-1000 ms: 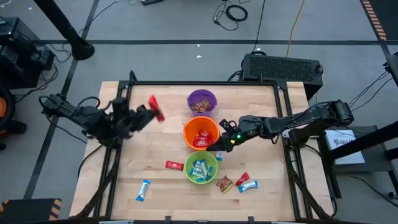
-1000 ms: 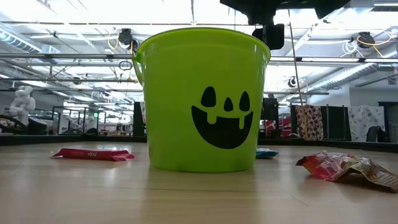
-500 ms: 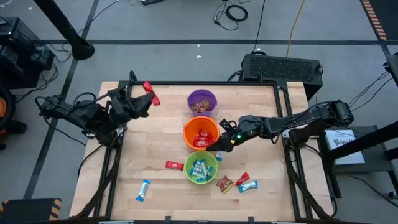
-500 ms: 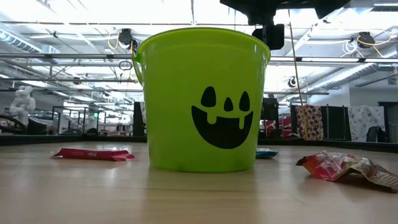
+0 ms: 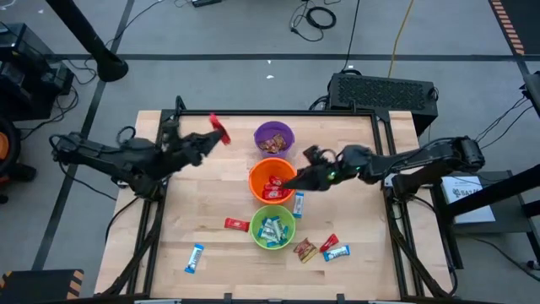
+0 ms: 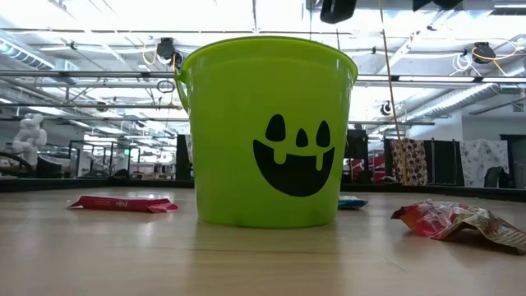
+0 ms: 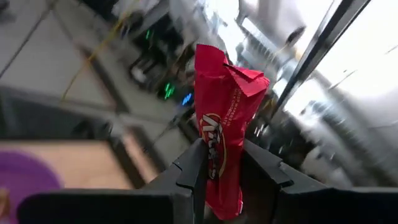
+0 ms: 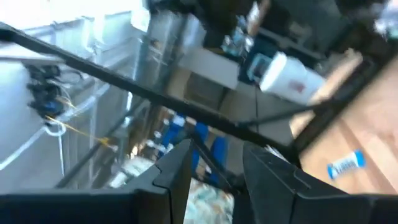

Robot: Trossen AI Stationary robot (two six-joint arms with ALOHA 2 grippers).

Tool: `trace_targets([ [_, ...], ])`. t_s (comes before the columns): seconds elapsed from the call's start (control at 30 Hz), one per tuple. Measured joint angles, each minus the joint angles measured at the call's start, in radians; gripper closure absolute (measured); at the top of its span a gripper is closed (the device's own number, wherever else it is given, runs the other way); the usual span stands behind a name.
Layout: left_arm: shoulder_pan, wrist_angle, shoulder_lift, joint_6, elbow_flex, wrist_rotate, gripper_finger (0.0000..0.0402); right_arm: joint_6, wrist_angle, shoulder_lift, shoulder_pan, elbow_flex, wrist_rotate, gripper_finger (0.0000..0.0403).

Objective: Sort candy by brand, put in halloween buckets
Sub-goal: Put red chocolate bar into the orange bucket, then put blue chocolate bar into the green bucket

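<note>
My left gripper (image 5: 207, 140) is shut on a red wrapped mini bar (image 5: 218, 128), high above the table's far left, left of the purple bowl (image 5: 273, 137). My right gripper (image 5: 294, 180) is open and empty, raised beside the right rim of the orange bowl (image 5: 272, 181), which holds red bars. The light green bowl (image 5: 272, 226) holds blue-and-white bars and shows large in the low view (image 6: 267, 131). A blue-and-white bar (image 5: 299, 201) lies flat on the table below my right gripper. My left gripper pinches the red bar's lower end (image 7: 214, 180) between its two fingers (image 7: 189, 174). Most of the bar sticks out past the fingertips, and its crimped free end (image 7: 227, 68) is farthest out. The bar is lifted clear of the table.
Loose bars lie on the near half of the table: a red one (image 5: 236, 224) left of the green bowl, a blue-and-white one (image 5: 195, 257) near the front, and a brown (image 5: 305, 249), a red (image 5: 328, 242) and a blue-and-white one (image 5: 336, 252) at the near right. The purple bowl holds brown bars.
My left gripper has carried the red bar toward the table's far edge and then right, toward the purple bowl, still shut on it. My right gripper has gone up and away from the spot beside the green bowl, where the blue-and-white bar now lies uncovered.
</note>
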Motion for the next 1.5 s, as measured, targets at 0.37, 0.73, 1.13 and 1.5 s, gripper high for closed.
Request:
trace_targets([
  [0.37, 0.148, -0.184, 0.282, -0.081, 0.000, 0.481, 0.0318, -0.093, -0.286, -0.210, -0.067, 0.000, 0.052, 0.0268],
  [0.73, 0.213, -0.299, 0.449, -0.074, 0.060, 0.553, 0.0247, -0.109, -0.558, -0.298, -0.088, -0.001, 0.052, 0.0268],
  [1.13, 0.242, -0.338, 0.383, -0.119, 0.115, 0.699, 0.0194, -0.009, -0.878, -0.329, -0.062, -0.001, 0.065, 0.0268],
  [1.5, 0.231, -0.472, 0.227, -0.072, 0.156, 0.678, 0.0194, 0.008, -1.293, -0.318, 0.118, -0.001, 0.067, 0.0268],
])
